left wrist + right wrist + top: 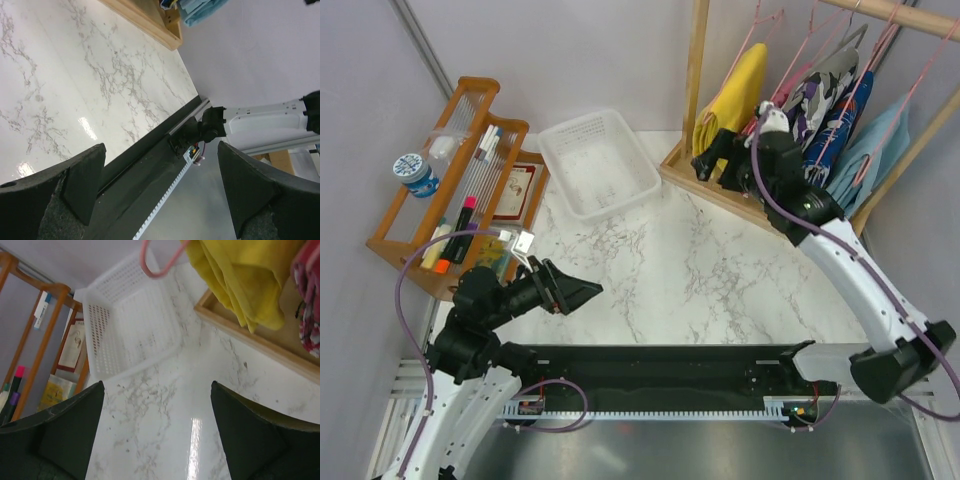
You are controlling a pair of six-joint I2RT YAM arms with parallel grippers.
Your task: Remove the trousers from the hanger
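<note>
Right end effector (pixel 157 392) spread, empty, beside soft folded yellow trousers (pixel 240 277). Left end effector (pixel 162 150) spread above glossy marbled table (pixel 60 75).

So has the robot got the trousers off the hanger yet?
Not yet, nothing looks done. The yellow trousers hang on the wooden rack, and the pink camouflage trousers hang beside them. In hand: the right gripper is open by the yellow pair's lower end, holding nothing. The left gripper hovers open over the table. Left to do: grab both pairs and pull them off.
</note>
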